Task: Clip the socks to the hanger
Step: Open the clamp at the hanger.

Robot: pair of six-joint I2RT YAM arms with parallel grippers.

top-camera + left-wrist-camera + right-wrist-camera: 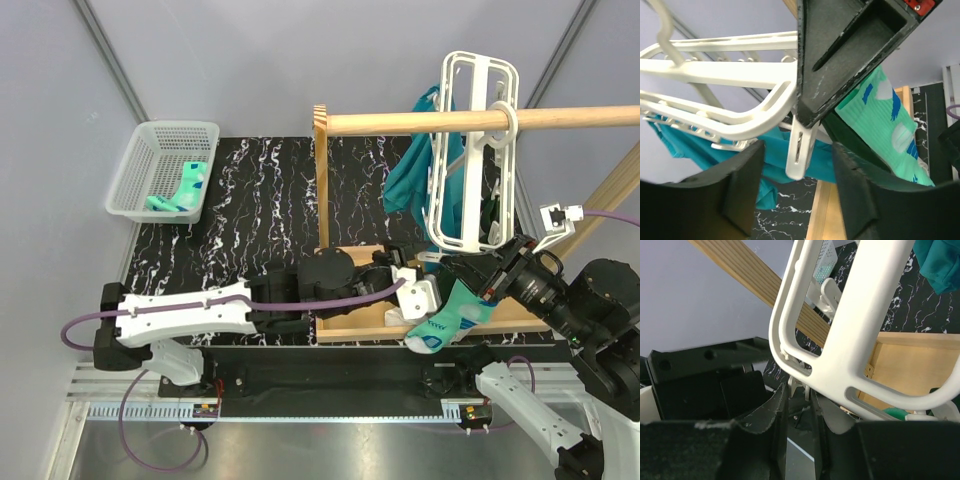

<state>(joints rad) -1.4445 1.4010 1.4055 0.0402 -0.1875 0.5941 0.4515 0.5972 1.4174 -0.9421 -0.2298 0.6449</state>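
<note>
The white hanger (470, 150) hangs by its ring from the wooden rod (400, 123). A mint-green sock (450, 318) dangles below the hanger's lower end, between my two grippers; what holds it is hidden. My left gripper (418, 297) is open, its jaws (797, 147) wide on either side of a white clip (800, 150), not touching it. The sock (885, 125) lies right of them. My right gripper (487, 290) is nearly shut (801, 392), pinching a small clip (806, 385) under the hanger frame (850, 340). More socks (185, 185) lie in the basket.
A white mesh basket (150, 140) stands at the back left. A dark teal garment (410, 170) hangs behind the hanger. The wooden rack's base frame (350, 325) and upright post (321, 180) stand close to both grippers.
</note>
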